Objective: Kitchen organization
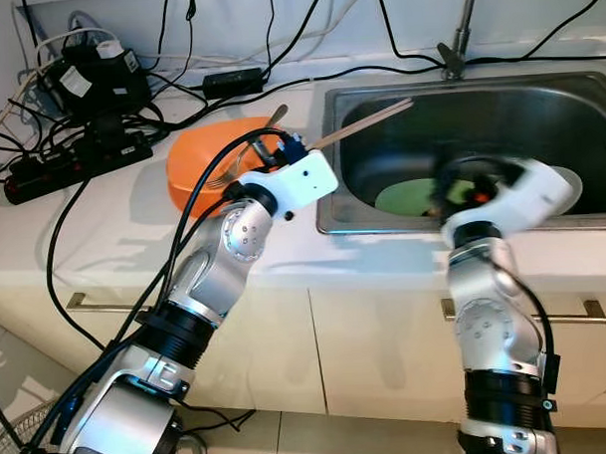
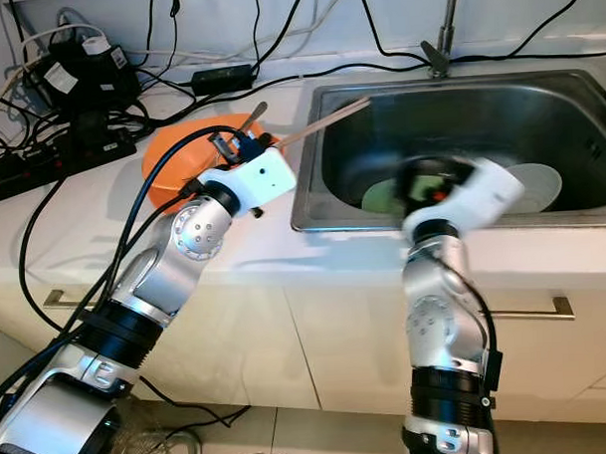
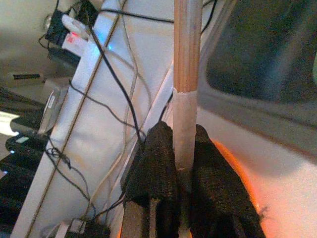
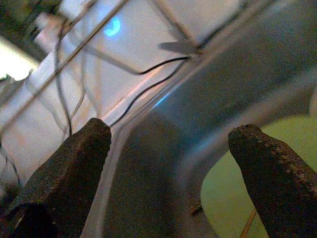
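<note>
Left claw point(image 3: 184, 163) grips a wooden stick point(image 3: 186, 74); right claw point(image 4: 171, 148) spread above the steel sink point(image 1: 538, 109).

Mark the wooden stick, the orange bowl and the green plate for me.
wooden stick point(image 3: 186, 64): left wrist view, on its bare shaft above the left gripper's fingers.
orange bowl point(image 1: 196, 166): left eye view, on its outer wall.
green plate point(image 1: 406, 196): left eye view, on its face in the sink.

Orange bowl point(image 1: 197, 171) on white counter point(image 1: 104, 229); pale wood stick point(image 3: 186, 74) with a whitish lower part. Green plate point(image 1: 406, 196) in grey steel sink point(image 1: 538, 109). Black cables point(image 1: 179, 87), black fingers point(image 4: 74, 163).
</note>
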Controlling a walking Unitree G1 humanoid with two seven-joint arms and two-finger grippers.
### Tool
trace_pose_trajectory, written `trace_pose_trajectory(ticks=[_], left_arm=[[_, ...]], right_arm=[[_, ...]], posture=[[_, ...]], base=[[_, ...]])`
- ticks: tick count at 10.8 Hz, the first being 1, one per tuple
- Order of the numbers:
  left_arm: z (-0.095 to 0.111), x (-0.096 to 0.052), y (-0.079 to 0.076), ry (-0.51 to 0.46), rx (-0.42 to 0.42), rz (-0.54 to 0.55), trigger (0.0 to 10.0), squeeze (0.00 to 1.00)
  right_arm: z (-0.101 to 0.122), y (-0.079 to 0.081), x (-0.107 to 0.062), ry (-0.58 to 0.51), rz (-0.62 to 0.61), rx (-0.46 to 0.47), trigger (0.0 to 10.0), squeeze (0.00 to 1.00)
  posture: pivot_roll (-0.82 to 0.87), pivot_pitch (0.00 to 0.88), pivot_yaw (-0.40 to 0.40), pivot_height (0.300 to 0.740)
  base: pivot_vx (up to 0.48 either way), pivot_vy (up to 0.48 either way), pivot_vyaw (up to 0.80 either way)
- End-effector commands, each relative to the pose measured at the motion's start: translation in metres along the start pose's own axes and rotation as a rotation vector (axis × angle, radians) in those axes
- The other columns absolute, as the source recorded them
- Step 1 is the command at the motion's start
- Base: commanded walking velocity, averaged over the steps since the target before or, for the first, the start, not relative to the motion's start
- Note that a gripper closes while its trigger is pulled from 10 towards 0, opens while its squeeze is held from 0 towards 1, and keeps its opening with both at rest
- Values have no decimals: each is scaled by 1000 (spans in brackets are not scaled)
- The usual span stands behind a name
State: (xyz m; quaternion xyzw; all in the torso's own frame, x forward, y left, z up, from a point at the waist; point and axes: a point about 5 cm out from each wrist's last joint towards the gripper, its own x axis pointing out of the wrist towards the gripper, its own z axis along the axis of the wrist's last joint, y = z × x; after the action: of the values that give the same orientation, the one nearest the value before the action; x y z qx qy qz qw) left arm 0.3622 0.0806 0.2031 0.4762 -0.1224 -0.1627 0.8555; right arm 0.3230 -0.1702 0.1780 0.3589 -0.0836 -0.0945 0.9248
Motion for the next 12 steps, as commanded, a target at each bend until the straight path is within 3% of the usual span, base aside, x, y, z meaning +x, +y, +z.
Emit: trace_pose_trajectory(ticks=[1,2,5,9,12], left_arm=[[-2,2,4,21,32,-9,10000,0],[-3,1,-1,28,76,-49,10000,0],[0,0,-12,32,116,-118,10000,0],[7,-1,-29,13,118,-206,10000,0],[5,-3,-24,15,157,-200,10000,0]], right_arm=[[6,5,1,-10,-4,58,10000,0],[8,4,4,3,-40,173,10000,0],[10,28,6,61,8,327,10000,0],[9,54,1,133,98,375,10000,0],[7,54,-1,151,99,377,10000,0]], posture=[[-6,0,115,740],[4,0,111,740],[10,0,110,740],[8,0,111,740],[16,0,107,740]], base=[[0,0,0],[0,0,0],[0,0,0],[0,0,0],[0,0,0]])
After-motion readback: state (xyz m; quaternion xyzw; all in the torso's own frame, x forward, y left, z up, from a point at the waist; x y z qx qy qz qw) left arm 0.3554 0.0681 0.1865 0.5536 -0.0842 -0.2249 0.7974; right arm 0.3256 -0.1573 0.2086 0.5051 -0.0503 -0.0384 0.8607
